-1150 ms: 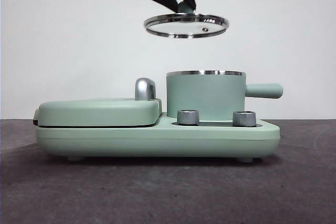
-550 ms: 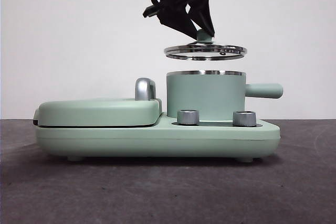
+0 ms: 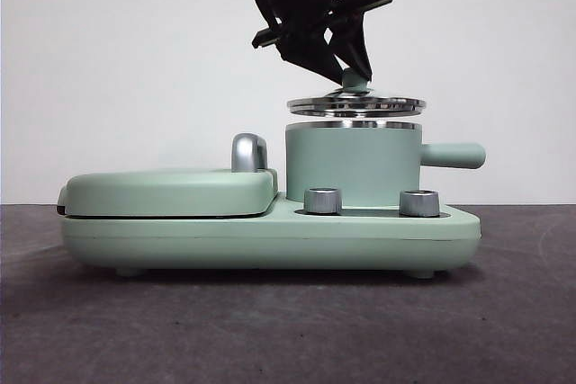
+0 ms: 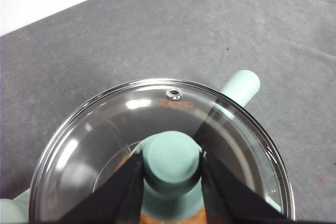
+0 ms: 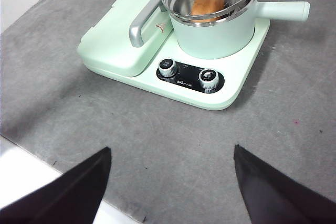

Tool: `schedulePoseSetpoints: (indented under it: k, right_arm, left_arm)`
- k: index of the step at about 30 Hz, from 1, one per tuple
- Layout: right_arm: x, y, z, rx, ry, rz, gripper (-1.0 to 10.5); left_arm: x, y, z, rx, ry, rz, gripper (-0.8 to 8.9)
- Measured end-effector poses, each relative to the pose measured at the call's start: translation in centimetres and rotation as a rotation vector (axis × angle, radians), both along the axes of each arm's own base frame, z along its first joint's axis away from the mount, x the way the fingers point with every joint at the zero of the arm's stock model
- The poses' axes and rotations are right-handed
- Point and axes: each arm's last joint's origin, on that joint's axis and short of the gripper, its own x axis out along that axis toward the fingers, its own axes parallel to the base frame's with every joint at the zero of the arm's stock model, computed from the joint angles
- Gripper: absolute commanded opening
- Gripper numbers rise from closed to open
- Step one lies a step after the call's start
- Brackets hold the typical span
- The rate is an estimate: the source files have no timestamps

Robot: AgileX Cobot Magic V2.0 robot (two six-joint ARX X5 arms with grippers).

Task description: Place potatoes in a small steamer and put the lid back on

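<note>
The small mint-green steamer [image 3: 351, 164] stands on the right of the cooker base, its side handle [image 3: 454, 156] pointing right. My left gripper [image 3: 353, 74] is shut on the green ball knob [image 4: 171, 158] of the glass lid [image 3: 355, 105] and holds it level, just above the steamer's steel rim. Through the glass I see the orange-brown potato [image 5: 207, 2] lying inside the steamer [image 5: 220, 35]. In the left wrist view the lid [image 4: 105, 140] covers nearly all of the pot. My right gripper [image 5: 171, 148] is open and empty, high over the table in front of the cooker.
The flat mint-green griddle cover [image 3: 171, 191] with its chrome handle [image 3: 249, 152] lies shut on the left of the cooker base [image 3: 270, 240]. Two steel dials [image 3: 323, 200] [image 3: 418, 202] face the front. Grey table all around.
The left gripper has carried the lid to the right and down, from high left of the steamer to just above its rim.
</note>
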Motion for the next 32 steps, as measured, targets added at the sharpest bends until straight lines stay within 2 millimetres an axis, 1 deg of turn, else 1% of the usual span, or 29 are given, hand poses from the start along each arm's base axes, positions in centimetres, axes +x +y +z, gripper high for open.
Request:
schedulePoseSetpoints:
  k: [5, 16, 22, 32]
  right_arm:
    - [0.0, 0.0, 0.0, 0.002, 0.001, -0.001, 3.7]
    - [0.0, 0.0, 0.0, 0.007, 0.006, -0.006, 3.7]
    - [0.0, 0.0, 0.0, 0.015, 0.012, -0.015, 3.7]
    - [0.0, 0.0, 0.0, 0.016, 0.012, -0.020, 3.7]
  left_arm:
    - [0.4, 0.0, -0.4, -0.005, 0.004, 0.011, 0.11]
    - [1.0, 0.3, -0.3, -0.041, -0.011, 0.034, 0.11]
    - [1.4, 0.0, -1.3, -0.032, 0.007, 0.036, 0.11]
    - [1.4, 0.0, -1.4, -0.031, 0.011, 0.035, 0.11]
